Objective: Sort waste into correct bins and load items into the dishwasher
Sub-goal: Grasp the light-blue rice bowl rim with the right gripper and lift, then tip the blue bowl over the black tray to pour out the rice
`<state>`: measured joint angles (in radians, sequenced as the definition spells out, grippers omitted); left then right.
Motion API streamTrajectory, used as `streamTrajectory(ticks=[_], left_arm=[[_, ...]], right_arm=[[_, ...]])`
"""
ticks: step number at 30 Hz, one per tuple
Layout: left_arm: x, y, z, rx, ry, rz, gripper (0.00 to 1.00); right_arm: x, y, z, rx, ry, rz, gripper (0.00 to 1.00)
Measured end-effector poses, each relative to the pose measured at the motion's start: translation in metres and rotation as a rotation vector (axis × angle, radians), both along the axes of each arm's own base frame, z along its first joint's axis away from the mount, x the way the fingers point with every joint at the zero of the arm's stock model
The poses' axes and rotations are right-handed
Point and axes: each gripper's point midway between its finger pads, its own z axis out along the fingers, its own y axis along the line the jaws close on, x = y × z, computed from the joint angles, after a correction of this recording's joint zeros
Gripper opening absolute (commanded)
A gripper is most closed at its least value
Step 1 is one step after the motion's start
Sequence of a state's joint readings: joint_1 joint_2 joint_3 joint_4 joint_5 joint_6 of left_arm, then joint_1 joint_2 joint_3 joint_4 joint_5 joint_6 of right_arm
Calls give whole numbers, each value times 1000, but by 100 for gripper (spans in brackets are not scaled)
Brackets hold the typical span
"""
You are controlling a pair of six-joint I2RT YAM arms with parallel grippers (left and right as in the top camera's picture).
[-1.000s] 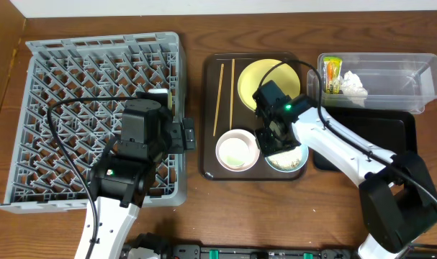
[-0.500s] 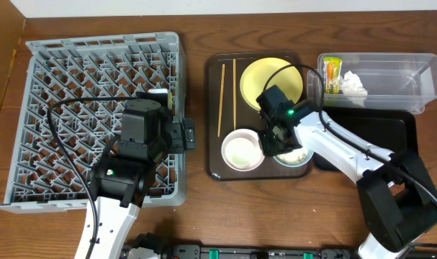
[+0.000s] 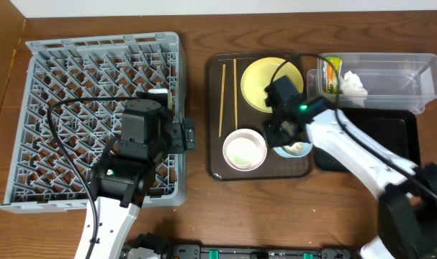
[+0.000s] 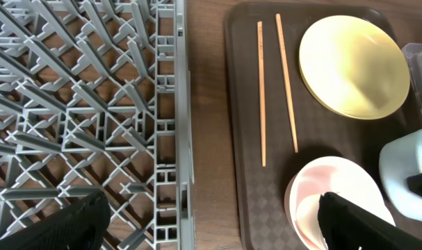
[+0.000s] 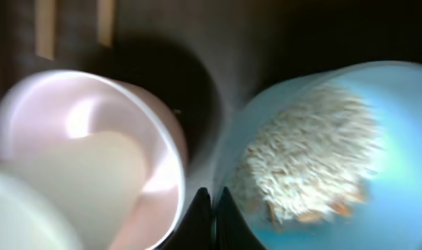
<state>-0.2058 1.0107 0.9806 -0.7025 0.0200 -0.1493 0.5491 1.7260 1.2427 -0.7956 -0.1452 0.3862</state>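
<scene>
Right gripper point(image 5: 212, 212) is clamped on the light blue bowl's point(image 5: 405, 104) rim, rice scraps point(image 5: 308, 160) inside. Left gripper point(image 4: 214, 222) hangs with jaws wide apart over the dish rack's point(image 4: 78, 104) right edge.

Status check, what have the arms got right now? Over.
Left gripper open, fingers empty, over dish rack edge. Right gripper shut on light blue bowl rim, food scraps inside. White bowl close beside it.

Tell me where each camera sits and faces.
Overhead: fixed above the table, looking down on grey plastic dish rack, dark brown serving tray, left arm, right arm.
Left wrist: above the rack's edge, facing down at round yellow plate and wooden chopsticks; open jaws at bottom corners.
Right wrist: close over white bowl and light blue bowl; jaws shut on its rim.
Both wrist views share the white bowl.
</scene>
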Motion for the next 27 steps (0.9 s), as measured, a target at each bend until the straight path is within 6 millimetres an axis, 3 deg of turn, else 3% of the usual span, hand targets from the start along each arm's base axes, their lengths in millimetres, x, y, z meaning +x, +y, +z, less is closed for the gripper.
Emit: streamTrajectory(ticks=[5,8,17,22,27], left_arm=[[0,0,0,0,0,0,96],[0,0,0,0,0,0,96],[0,0,0,0,0,0,96],[0,0,0,0,0,0,96],[0,0,0,0,0,0,96]], right_arm=[[8,-12,47,142,-52,-52,1],[15,-27,63,197,-60,-98,1],[11,-72,67,291,54,-186,1],[18,-113,69,486,75,-263,1],[28,-150,76,735,-20,-301,1]])
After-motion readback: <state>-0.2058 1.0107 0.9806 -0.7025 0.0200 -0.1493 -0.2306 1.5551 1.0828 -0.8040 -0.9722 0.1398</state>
